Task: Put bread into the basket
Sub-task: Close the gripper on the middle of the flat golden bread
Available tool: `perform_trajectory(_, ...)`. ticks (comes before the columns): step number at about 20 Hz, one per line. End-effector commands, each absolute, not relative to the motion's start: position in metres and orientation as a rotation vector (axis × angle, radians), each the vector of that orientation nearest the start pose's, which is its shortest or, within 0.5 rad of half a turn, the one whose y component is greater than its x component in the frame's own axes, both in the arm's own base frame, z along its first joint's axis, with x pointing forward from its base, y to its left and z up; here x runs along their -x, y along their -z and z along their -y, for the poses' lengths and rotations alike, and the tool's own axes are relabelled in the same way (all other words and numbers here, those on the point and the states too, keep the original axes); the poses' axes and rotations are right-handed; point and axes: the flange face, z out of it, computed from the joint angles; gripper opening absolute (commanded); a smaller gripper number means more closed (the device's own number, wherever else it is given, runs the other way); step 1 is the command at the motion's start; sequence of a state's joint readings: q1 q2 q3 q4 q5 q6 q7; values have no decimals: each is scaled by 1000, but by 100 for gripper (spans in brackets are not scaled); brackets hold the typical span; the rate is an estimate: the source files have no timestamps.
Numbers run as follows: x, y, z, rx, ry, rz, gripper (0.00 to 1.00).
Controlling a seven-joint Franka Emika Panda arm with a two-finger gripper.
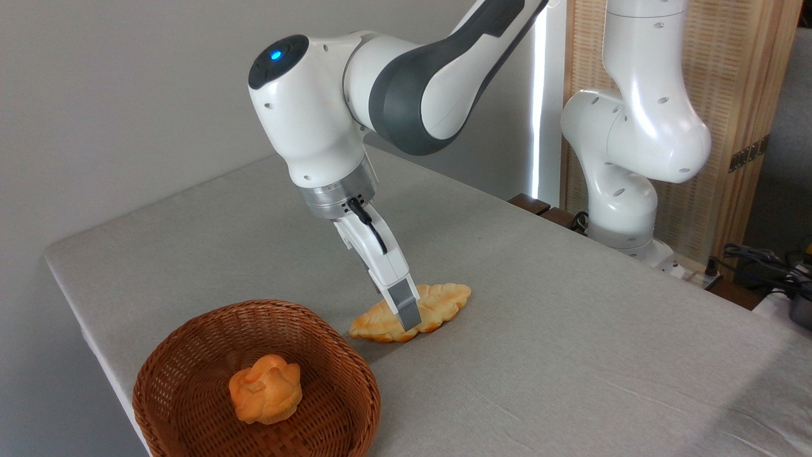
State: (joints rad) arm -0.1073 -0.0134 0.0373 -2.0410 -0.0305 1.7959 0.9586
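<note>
The bread [446, 297], a long flat golden loaf with lobed segments, lies on the grey table just right of the basket. My gripper [410, 319] is tilted down over the middle of the loaf. Its near finger [404, 309] stands in front of the loaf, with the tip at the loaf's front edge. The far finger is hidden behind the near one, so the width of the gap does not show. The basket [190, 339], round and of brown wicker, sits at the table's front left corner.
A small orange knotted bun [265, 388] lies inside the basket. The arm's white base [625, 209] stands at the back right, with cables [761, 260] beside it. The table's left edge [82, 317] runs close to the basket.
</note>
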Motion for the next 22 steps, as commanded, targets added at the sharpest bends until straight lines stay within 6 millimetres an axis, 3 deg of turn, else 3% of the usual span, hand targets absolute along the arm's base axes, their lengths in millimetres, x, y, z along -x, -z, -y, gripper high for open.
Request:
perform_trajectory(1, -521, -420, 41, 2816, -351, -1619, 100)
perform_trajectory(11, -521, -414, 46, 2813, -372, -1632, 99)
perform_trajectory(12, -521, -413, 46, 2810, -375, -1635, 96)
perform_trajectory(16, -521, -409, 47, 2808, -385, -1642, 64)
perform_trajectory(19, -521, -409, 47, 2799, -384, -1658, 52)
perform_trajectory(22, -521, -409, 47, 2796, -386, -1665, 47)
